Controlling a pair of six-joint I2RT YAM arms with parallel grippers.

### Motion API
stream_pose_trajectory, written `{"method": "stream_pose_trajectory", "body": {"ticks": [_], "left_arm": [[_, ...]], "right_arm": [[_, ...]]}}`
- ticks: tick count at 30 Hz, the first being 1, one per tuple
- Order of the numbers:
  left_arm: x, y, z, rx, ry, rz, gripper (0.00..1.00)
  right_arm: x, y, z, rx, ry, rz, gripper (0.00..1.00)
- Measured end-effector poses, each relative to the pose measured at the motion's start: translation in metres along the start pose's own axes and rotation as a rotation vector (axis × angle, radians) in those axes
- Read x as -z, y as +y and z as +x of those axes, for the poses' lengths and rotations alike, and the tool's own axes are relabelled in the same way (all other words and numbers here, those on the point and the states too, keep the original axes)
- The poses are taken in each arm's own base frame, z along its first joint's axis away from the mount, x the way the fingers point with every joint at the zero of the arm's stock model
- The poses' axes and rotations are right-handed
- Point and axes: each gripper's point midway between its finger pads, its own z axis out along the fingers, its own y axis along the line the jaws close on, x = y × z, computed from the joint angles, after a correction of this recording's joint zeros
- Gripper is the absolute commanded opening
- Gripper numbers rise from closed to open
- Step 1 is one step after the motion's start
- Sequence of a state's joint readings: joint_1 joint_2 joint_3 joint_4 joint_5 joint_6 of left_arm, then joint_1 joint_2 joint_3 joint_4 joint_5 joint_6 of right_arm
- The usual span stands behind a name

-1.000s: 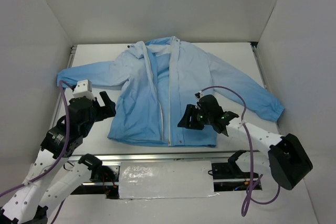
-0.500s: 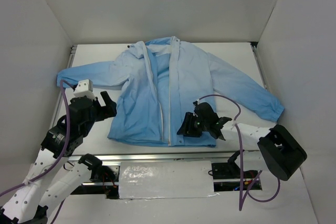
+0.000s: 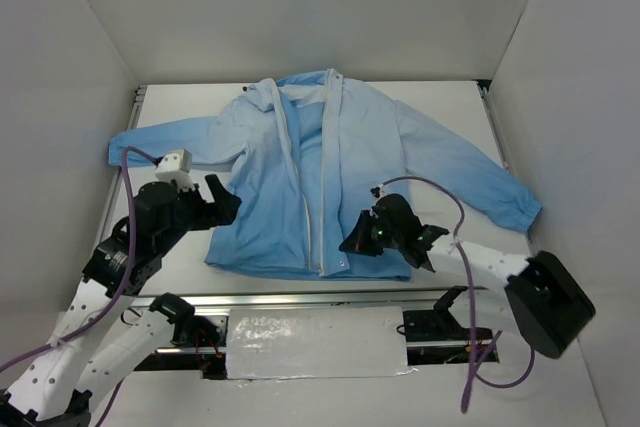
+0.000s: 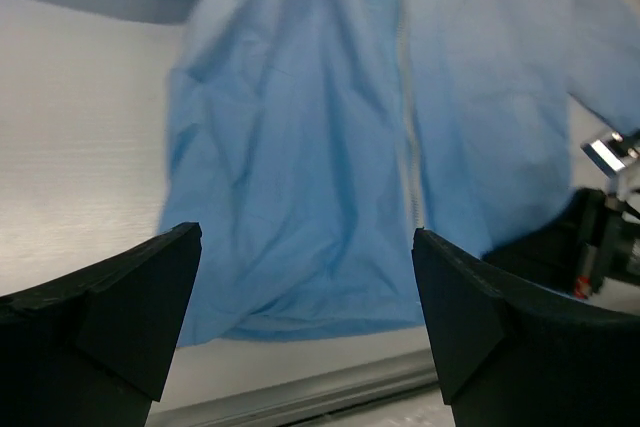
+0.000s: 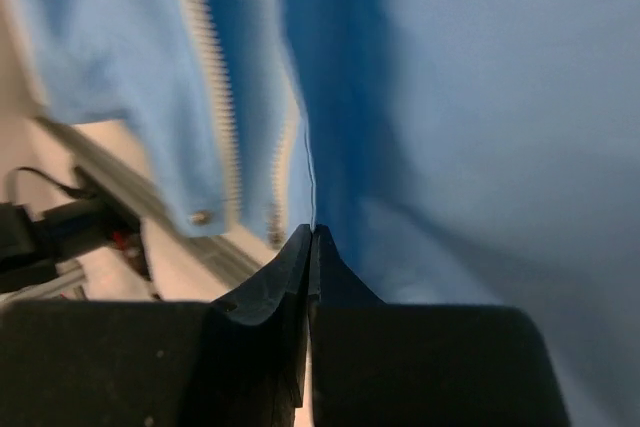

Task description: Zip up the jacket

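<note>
At the jacket's (image 3: 280, 197) 6 o'clock hem the right gripper (image 3: 350, 244) is clamped, seemingly on the front edge (image 5: 305, 162), as an anchor. The left gripper (image 3: 226, 199) is held apart nearby

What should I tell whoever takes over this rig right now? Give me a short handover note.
Left gripper: open, empty, beside the jacket near its hem.
Right gripper: shut at the hem next to the zipper; I cannot tell whether it pinches cloth.
Jacket: spread flat on the table, front up, collar away from the arms.
Done: nothing zipped; the front lies open.
Left: join the zipper ends at the hem, then pull the slider up to the collar.
</note>
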State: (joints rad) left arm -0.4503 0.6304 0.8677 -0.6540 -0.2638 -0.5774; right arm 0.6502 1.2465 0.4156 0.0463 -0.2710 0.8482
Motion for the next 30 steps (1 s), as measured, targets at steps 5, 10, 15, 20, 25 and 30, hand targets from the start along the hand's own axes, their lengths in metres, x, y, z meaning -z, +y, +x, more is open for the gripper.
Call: {"method": "stream_pose_trajectory", "body": {"ticks": [5, 10, 15, 20, 25, 30], "left_arm": [[-0.013, -0.074, 0.028, 0.094, 0.128, 0.381, 0.99], [-0.023, -0.133, 0.102, 0.13, 0.381, 0.608, 0.94], [-0.023, -0.179, 0.124, 0.135, 0.455, 0.736, 0.95], [-0.04, -0.193, 0.125, 0.154, 0.429, 0.741, 0.88], [-0.066, -0.192, 0.142, 0.152, 0.453, 0.685, 0.84], [-0.084, -0.194, 0.157, 0.152, 0.475, 0.671, 0.77]], "right_arm": [[0.05, 0.056, -0.031, 0.075, -0.193, -0.212, 0.0], [0.082, 0.076, -0.044, 0.114, -0.297, -0.282, 0.0], [0.082, 0.068, -0.038, 0.111, -0.271, -0.249, 0.0], [0.087, 0.067, -0.035, 0.107, -0.28, -0.257, 0.0], [0.09, 0.065, -0.035, 0.096, -0.296, -0.257, 0.0], [0.091, 0.064, -0.035, 0.094, -0.3, -0.256, 0.0]]}}
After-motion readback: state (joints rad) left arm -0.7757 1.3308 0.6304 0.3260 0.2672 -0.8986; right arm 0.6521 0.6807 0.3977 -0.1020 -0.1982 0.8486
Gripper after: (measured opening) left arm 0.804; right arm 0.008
